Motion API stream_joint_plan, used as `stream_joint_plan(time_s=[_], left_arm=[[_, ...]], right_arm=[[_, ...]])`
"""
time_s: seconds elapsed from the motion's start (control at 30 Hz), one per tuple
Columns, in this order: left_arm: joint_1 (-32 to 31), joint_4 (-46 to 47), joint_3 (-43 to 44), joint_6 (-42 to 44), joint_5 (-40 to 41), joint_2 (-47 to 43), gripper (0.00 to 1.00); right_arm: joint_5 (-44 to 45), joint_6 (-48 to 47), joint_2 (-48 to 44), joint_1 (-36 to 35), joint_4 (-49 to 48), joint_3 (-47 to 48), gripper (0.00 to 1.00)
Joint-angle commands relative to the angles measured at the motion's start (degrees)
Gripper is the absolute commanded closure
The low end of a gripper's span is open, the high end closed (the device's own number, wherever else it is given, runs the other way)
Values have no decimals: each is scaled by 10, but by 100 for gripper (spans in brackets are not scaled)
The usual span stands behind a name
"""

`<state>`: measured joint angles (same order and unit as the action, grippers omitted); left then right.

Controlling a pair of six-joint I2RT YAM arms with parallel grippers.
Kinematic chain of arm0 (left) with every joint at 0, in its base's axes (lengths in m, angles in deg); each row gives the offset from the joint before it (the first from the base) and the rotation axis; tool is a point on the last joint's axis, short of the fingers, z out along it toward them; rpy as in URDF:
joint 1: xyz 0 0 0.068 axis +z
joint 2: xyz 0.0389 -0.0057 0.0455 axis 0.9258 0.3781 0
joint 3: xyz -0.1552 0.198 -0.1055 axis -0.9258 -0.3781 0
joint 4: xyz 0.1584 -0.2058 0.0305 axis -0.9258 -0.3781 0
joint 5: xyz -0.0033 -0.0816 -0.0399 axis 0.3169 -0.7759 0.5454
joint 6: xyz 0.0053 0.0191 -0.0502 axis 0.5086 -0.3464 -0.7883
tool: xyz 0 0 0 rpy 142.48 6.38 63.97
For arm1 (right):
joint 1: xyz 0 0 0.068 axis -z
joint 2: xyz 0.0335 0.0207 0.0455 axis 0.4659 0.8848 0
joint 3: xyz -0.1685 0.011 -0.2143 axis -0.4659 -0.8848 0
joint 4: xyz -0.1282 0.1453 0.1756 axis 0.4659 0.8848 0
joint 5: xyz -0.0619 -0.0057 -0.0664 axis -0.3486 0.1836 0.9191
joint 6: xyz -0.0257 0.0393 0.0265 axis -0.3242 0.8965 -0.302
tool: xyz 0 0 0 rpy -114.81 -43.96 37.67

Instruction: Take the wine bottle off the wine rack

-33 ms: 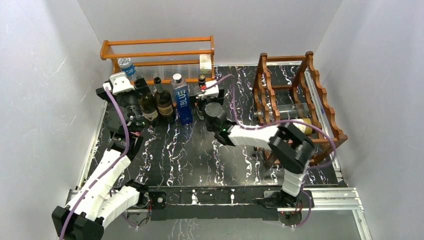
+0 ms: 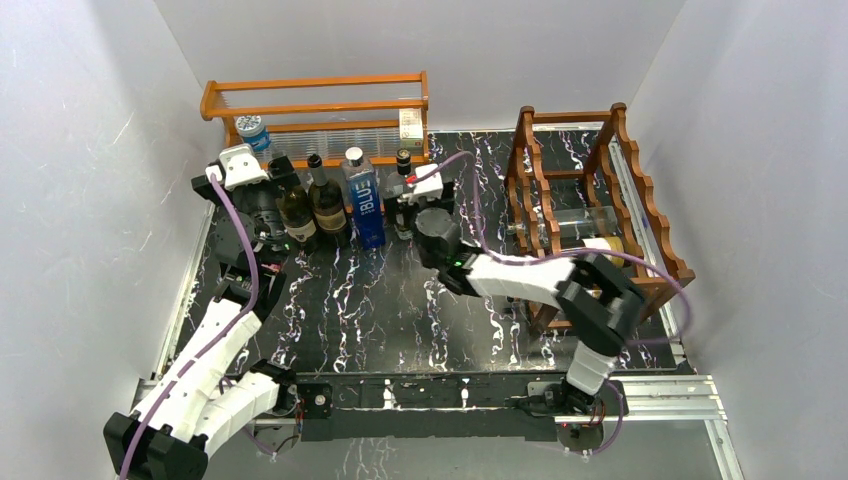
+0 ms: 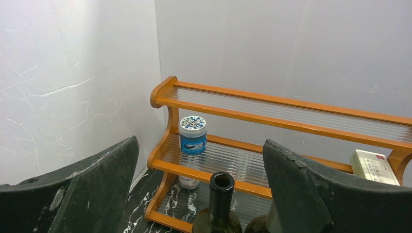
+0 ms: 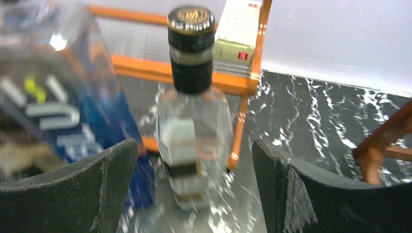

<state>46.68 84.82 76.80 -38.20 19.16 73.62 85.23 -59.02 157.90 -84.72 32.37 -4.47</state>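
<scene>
Right gripper [image 4: 193, 145]: just opened wide around standing bottle [image 4: 192, 121], seemingly released | left gripper [image 3: 200, 145]: wide, empty | bottle off wine rack [image 2: 650, 215]; placement likely done.

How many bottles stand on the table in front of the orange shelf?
4, in a row, left to right: a dark bottle, a second dark bottle, the blue bottle, the clear bottle. The left arm may hide another.

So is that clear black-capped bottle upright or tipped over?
Upright: the clear bottle stands on the table, black cap on top.
</scene>
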Motion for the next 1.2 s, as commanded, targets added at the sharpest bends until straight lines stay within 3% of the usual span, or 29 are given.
stream_joint_plan(time_s=[0.0, 0.1, 0.2, 0.3, 0.53, 0.67, 0.8, 0.93, 1.07, 1.17], left_arm=[[3, 23, 0, -13, 1, -15, 2], [2, 14, 3, -21, 2, -9, 2], [2, -3, 10, -38, 2, -9, 2], [0, -13, 13, -47, -2, -7, 2], [0, -26, 18, -57, -4, 3, 2], [0, -28, 20, -57, -2, 5, 2], [-6, -21, 15, -46, 0, 5, 2], [-11, -18, 14, -42, 1, 4, 2], [-12, -18, 13, -44, 0, 3, 2], [-14, -18, 13, -44, -2, 3, 2]], right_arm=[[-106, 17, -186, -10, 253, -76, 2], [-151, 48, -277, -10, 552, -71, 2], [-123, 50, -316, -10, 675, -65, 2], [-132, -7, -367, -10, 766, -61, 2], [-59, -106, -427, -9, 869, -48, 2], [-9, -110, -388, -10, 901, -41, 2], [-53, -105, -333, -10, 966, -14, 2], [-79, -145, -314, -9, 964, -34, 2], [-36, -140, -275, -10, 943, -34, 2], [51, -151, -231, -8, 905, -40, 2]])
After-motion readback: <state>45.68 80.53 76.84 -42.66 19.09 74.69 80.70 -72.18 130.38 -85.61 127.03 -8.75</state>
